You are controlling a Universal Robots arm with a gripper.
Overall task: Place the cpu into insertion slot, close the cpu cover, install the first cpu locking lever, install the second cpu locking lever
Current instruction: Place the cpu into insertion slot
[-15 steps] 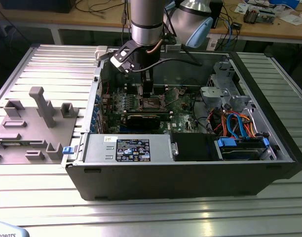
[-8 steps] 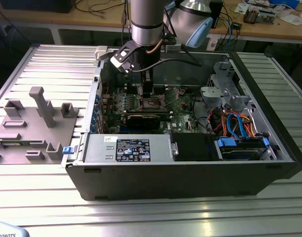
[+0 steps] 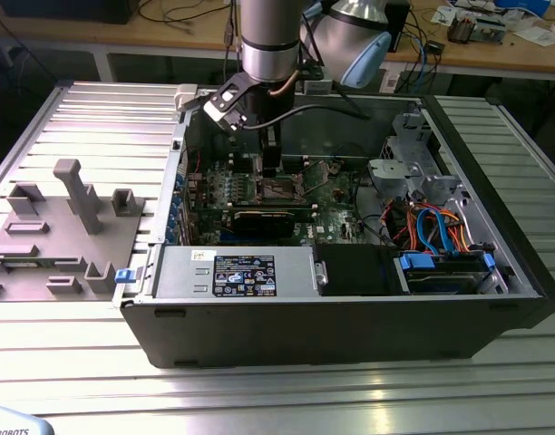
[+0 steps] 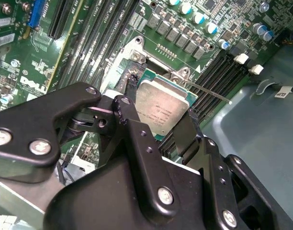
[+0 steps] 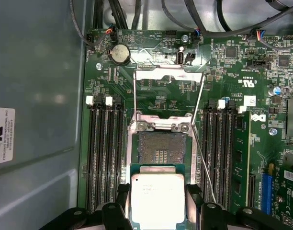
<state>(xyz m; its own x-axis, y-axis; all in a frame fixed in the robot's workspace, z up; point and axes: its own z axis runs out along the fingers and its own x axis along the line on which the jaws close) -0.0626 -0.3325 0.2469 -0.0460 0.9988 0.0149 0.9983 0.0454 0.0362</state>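
Your end effector point(image 4: 158, 108) grips the cpu point(image 5: 157, 195) by two edges, seemingly just off the open insertion slot point(image 5: 161, 148); release it skewed and it could seat crooked.

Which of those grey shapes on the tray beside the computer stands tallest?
The slim post with the wider head, on the grey tray at the exterior view's left. It rises well above the squat blocks around it.
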